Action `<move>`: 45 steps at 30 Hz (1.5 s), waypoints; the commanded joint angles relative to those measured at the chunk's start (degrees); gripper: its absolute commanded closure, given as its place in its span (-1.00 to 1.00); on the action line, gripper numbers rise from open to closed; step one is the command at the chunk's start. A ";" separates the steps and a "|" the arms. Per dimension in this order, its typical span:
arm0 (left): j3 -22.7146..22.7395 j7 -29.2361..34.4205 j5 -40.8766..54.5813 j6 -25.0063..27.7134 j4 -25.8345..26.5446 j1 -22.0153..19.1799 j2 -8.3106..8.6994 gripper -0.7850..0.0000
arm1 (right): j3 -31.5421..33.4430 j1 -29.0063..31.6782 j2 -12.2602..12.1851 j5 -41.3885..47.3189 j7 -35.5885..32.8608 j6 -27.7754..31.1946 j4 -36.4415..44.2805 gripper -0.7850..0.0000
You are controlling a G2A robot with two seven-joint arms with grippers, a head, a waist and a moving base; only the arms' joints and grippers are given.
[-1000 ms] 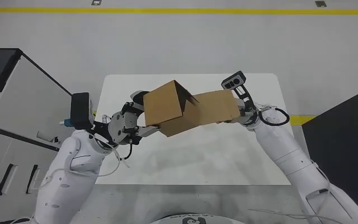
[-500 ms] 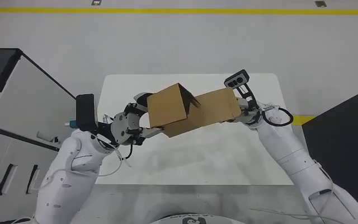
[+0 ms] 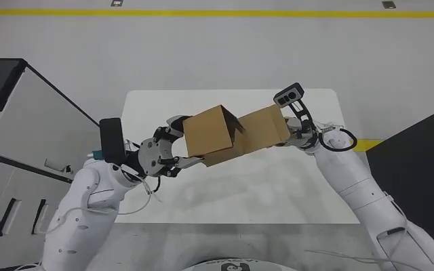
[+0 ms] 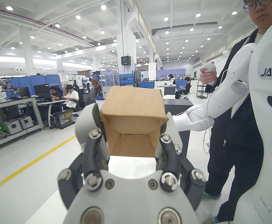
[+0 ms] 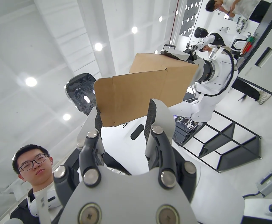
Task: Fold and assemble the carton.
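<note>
Left hand (image 3: 180,143) holds carton (image 3: 234,134) over table (image 3: 271,193), right hand open at its flap.

**Bright, even light from above**

Rows of ceiling lamps (image 4: 103,7) light everything evenly; in the right wrist view they glare as white discs. The carton (image 3: 234,135) leaves a faint, soft shadow on the table (image 3: 298,196). Both wrist views bend straight lines near their edges.

Over the last second, carried the carton (image 3: 210,135) a short way toward the robot's right, above the table (image 3: 271,196). Brought the left gripper (image 3: 182,142) along with it, clamped across the carton's left end. Drew the right gripper (image 3: 287,133) a touch farther out toward the table's right edge, at the carton's other end.
</note>
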State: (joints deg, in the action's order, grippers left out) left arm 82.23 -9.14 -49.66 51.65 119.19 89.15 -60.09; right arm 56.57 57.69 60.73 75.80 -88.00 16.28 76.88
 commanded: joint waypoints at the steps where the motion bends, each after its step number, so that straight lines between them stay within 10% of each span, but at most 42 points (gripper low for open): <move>1: -0.02 -0.19 -0.20 0.02 -0.04 0.04 -0.04 1.00 | 0.27 0.07 -0.13 -0.09 0.00 0.00 0.09 -0.10; 45: -0.77 0.28 5.21 0.38 -0.71 -0.66 -0.81 1.00 | -2.31 -0.58 0.35 2.20 0.00 0.00 -4.00 0.01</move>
State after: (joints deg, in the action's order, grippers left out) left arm 81.55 -8.89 -44.48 52.00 118.55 88.54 -60.87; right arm 54.28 57.15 61.09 78.07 -88.00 16.28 72.82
